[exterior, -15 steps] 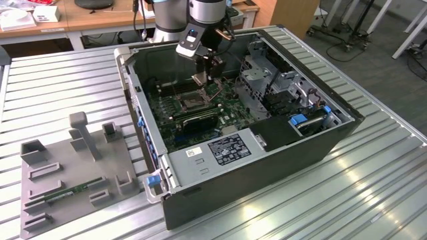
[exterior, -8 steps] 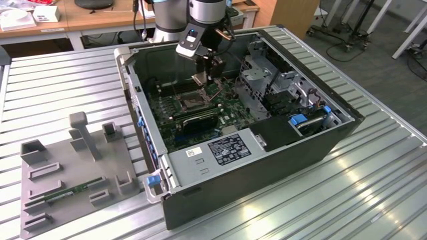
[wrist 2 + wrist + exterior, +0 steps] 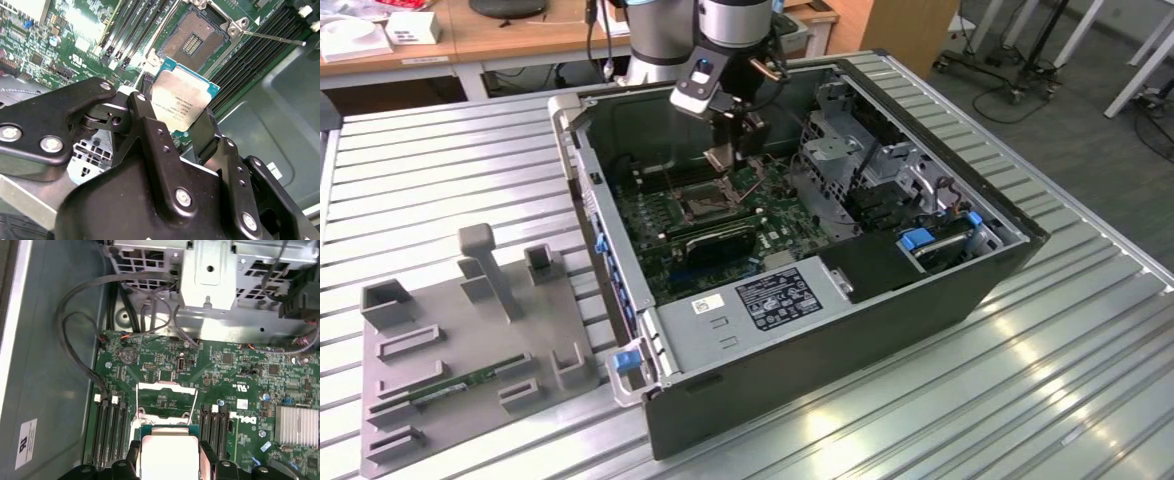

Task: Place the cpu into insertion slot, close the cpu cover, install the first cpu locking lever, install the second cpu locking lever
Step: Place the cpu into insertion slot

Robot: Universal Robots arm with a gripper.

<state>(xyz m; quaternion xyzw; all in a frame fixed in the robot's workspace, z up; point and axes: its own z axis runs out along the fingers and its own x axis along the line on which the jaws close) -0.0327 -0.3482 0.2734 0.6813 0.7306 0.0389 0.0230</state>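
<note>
My gripper (image 3: pixel 727 150) hangs inside the open computer case (image 3: pixel 987 270), shut on the cpu (image 3: pixel 180 97). The chip is a small silvery square on a green backing, pinched by its edges between the two black fingers (image 3: pixel 142 107). In the second wrist view the open insertion slot (image 3: pixel 192 42) with its gold contact field lies on the motherboard just beyond the chip. One thin locking lever (image 3: pixel 272 36) sticks out free beside it. In the first wrist view the cpu (image 3: pixel 169 452) sits in front of the cpu cover (image 3: pixel 165 386), which stands swung up as a thin metal frame.
Memory slots (image 3: pixel 107 435) flank the socket on both sides. A metal drive cage (image 3: pixel 847 150), grey cables (image 3: pixel 80 340) and a finned heatsink (image 3: pixel 296 425) crowd the board's edges. On the exterior view's left, a grey fixture (image 3: pixel 454 340) holds a green memory stick (image 3: pixel 467 383).
</note>
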